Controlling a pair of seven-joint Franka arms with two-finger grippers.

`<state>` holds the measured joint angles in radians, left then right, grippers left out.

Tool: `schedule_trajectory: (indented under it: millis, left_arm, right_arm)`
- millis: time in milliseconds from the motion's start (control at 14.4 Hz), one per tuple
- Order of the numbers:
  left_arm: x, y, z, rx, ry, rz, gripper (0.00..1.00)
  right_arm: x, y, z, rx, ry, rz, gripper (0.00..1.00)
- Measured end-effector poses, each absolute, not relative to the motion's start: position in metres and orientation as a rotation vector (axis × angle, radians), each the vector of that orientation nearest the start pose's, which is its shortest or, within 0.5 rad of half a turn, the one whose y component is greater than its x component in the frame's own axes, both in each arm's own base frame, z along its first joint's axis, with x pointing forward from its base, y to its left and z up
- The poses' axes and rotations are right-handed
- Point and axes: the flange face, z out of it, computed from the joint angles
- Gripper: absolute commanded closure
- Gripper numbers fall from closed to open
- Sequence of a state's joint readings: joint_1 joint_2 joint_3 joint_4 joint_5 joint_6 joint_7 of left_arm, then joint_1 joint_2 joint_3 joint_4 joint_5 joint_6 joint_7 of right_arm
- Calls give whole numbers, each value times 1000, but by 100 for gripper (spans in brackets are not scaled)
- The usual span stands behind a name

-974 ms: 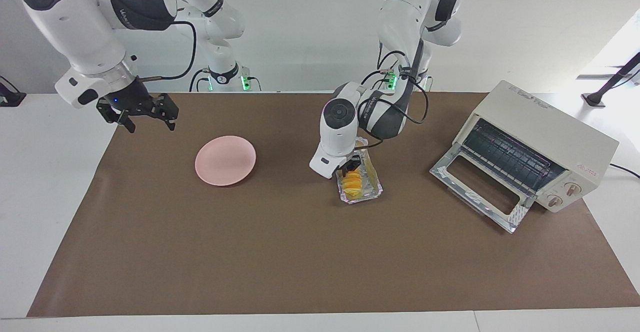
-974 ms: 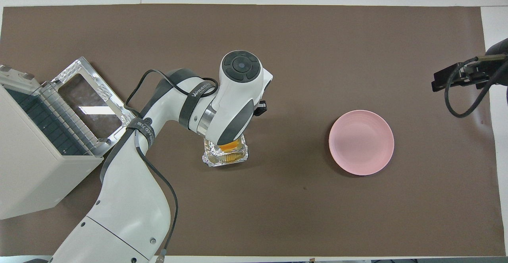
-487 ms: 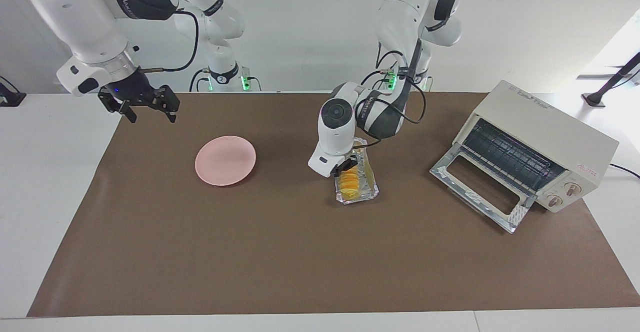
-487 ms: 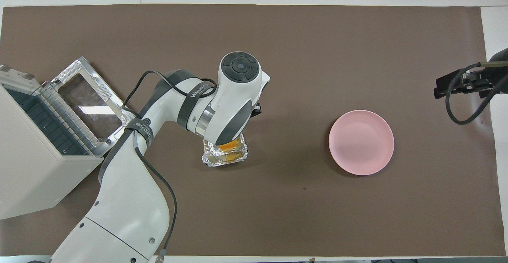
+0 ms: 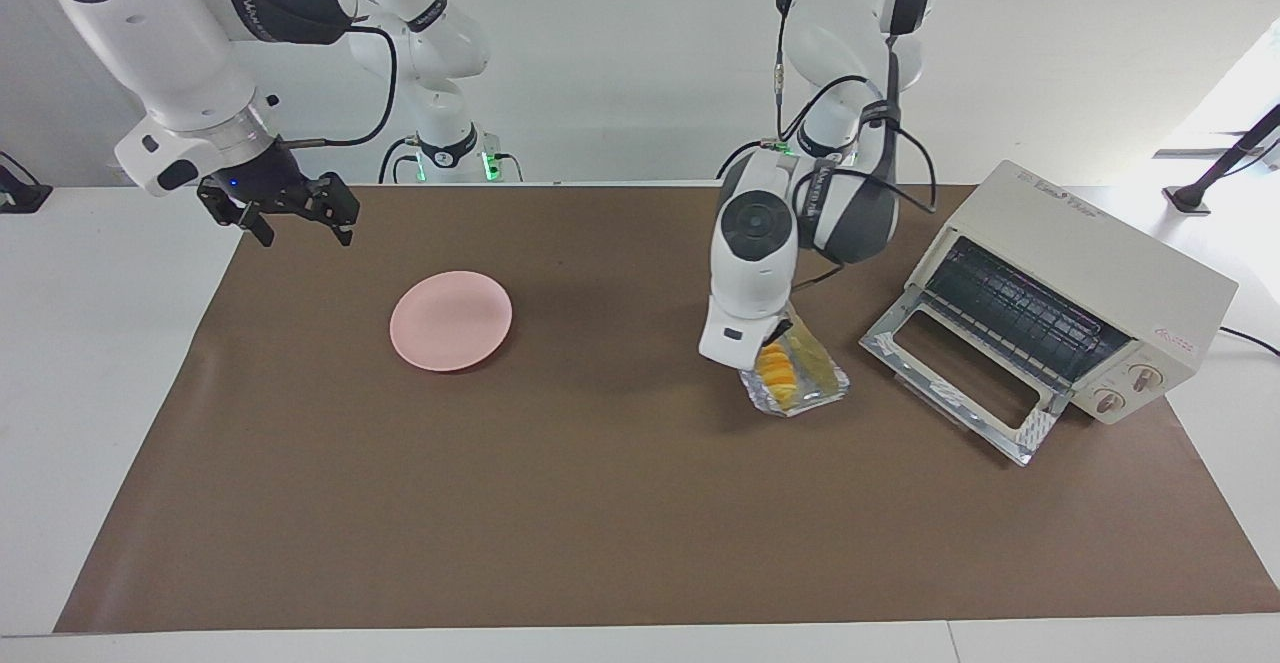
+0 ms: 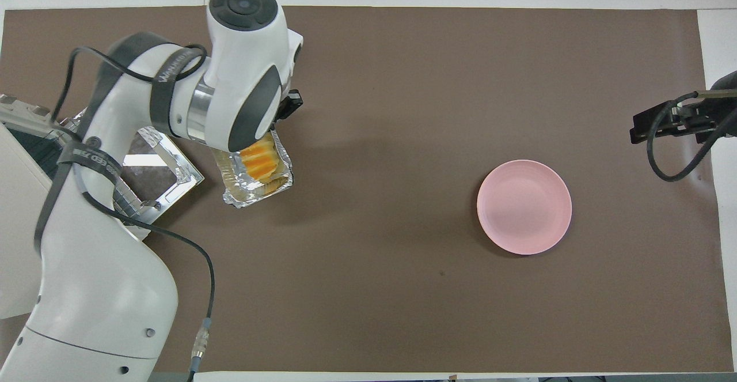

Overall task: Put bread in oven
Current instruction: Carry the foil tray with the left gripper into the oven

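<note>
The bread [image 5: 776, 367], a ridged yellow-orange loaf, lies in a crinkled silver foil tray [image 5: 812, 383]. My left gripper [image 5: 782, 329] is shut on the tray's edge and holds it tilted just above the mat, beside the open door [image 5: 958, 375] of the cream-white oven [image 5: 1090, 263]. In the overhead view the bread [image 6: 259, 161] and the tray [image 6: 251, 196] show under the left wrist, next to the door [image 6: 173, 166]. The oven's wire rack is bare. My right gripper [image 5: 282, 215] is open and empty above the mat's corner at the right arm's end, where it waits.
A round pink plate [image 5: 450, 320] lies on the brown mat [image 5: 600, 503] toward the right arm's end; it also shows in the overhead view [image 6: 524, 206]. The oven's dropped door juts out over the mat toward the tray.
My left gripper has lifted the foil tray with the bread and carried it from the middle of the mat toward the oven's open door. The right gripper has risen slightly.
</note>
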<state>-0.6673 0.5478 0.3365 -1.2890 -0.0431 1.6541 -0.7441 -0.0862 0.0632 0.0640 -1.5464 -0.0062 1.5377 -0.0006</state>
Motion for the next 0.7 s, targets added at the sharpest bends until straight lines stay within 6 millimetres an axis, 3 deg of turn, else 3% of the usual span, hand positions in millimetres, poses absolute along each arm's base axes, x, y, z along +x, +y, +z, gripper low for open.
schedule_trajectory:
  millis: [209, 417, 556, 695]
  left_arm:
    - [657, -194, 439, -2799, -724, 125, 100]
    - [665, -119, 425, -2781, -671, 248, 100]
    - [662, -93, 414, -2774, -598, 329, 100]
    - [660, -79, 408, -2764, -574, 365, 100]
  right_arm:
    - [569, -14, 598, -3141, 34, 113, 0]
    - [569, -14, 598, -3141, 34, 112, 0]
    - [569, -14, 598, -3141, 34, 113, 0]
    - [569, -14, 598, -3141, 33, 113, 0]
